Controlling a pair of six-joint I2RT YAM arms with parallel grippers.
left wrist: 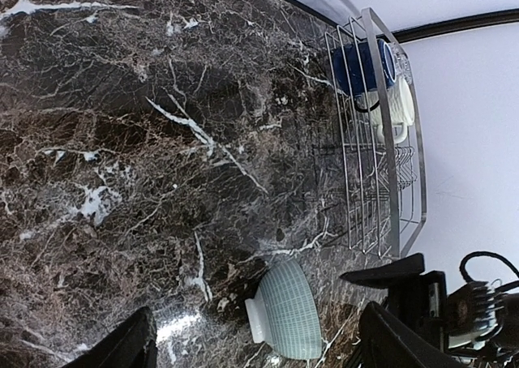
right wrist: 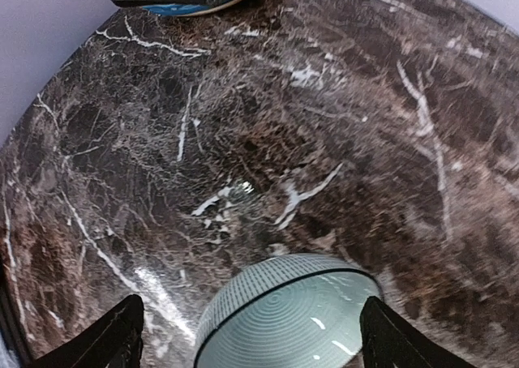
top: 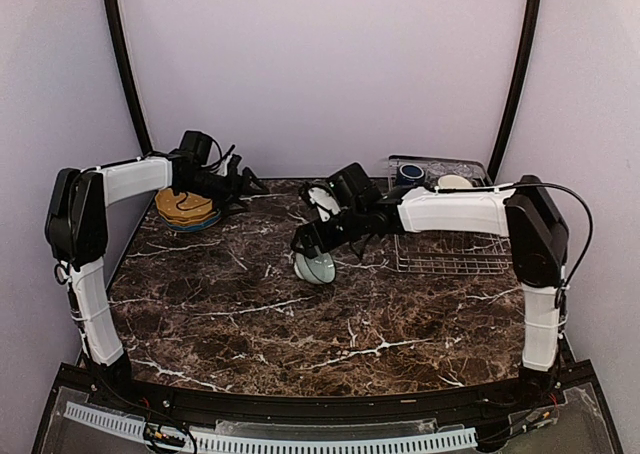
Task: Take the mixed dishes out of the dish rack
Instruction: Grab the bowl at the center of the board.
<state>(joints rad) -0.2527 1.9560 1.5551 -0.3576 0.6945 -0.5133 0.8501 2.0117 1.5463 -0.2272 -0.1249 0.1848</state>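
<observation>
The tabletop (top: 250, 314) looks like polished dark marble, pretty glossy, with glare spots on it. The small bowl (right wrist: 284, 323) is shiny glazed ceramic with fine ribbed rings. The dish rack (left wrist: 386, 165) is bright bare metal wire, and the navy mug (left wrist: 361, 66) and cream mug (left wrist: 399, 109) both look smooth and glazed.

Each arm is built of smooth white shell links joined by bulky black joint housings; in the overhead view the left arm (top: 95, 314) is at eight o'clock and the right arm (top: 540, 324) at four o'clock. A thin black cable (top: 582, 229) loops out of the right arm's elbow housing toward three o'clock, and small wires (top: 165, 435) cluster by the left arm's foot near seven o'clock. The left tool (top: 245, 192) and right tool (top: 315, 249) are mostly black, with dark, matte, tapering fingers (right wrist: 105, 344).
</observation>
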